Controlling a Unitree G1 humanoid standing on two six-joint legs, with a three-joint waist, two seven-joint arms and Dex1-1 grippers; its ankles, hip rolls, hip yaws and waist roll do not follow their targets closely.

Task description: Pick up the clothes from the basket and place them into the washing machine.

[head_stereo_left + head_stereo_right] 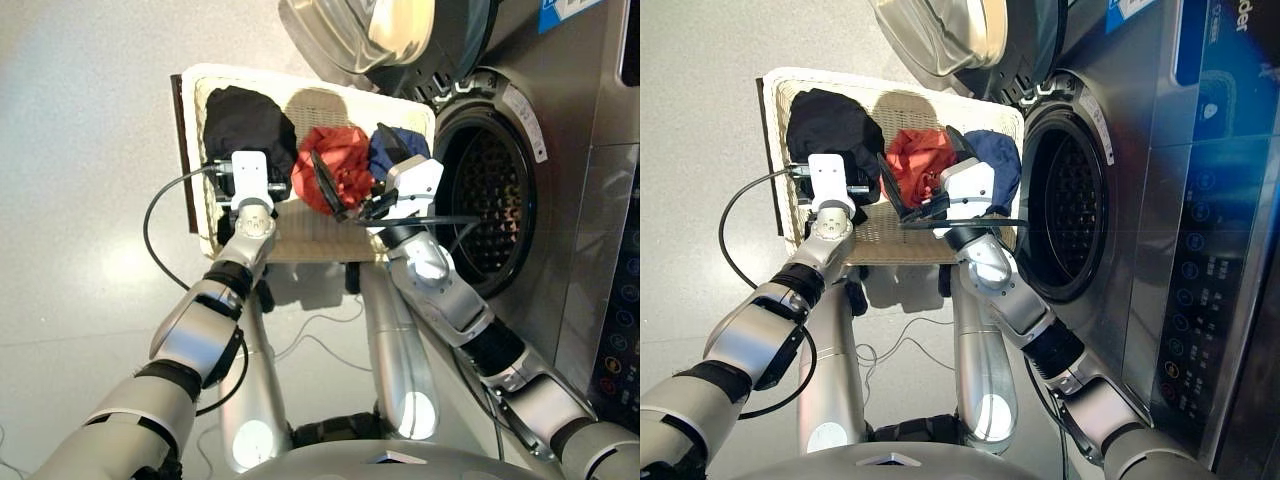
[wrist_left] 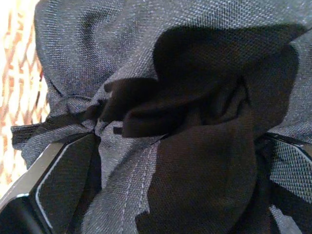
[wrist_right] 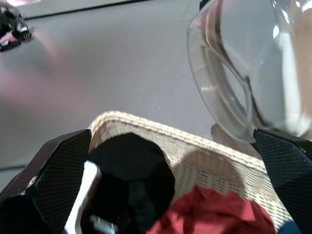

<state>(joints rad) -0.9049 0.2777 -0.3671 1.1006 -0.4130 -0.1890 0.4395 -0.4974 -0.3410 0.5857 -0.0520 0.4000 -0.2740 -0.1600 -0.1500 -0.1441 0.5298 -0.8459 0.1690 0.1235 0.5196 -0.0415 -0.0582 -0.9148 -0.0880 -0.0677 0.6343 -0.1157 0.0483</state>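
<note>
Black (image 1: pixel 245 122), red (image 1: pixel 335 165) and navy (image 1: pixel 392 148) clothes lie in a row inside the basket (image 1: pixel 230 77), beside the open washer (image 1: pixel 490 200). Left fingers (image 2: pixel 63 180) pinch the black one; the right gripper (image 3: pixel 170 190) hovers above, spread wide.

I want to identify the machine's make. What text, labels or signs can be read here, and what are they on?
"der": only these closing letters of a word show, at the top corner of the washing machine, beside its blue sticker.
Control panel: small icons and captions, too small to read.
Curved white label on the porthole rim: print too blurred to read.
The basket and the clothes: no text.
</note>
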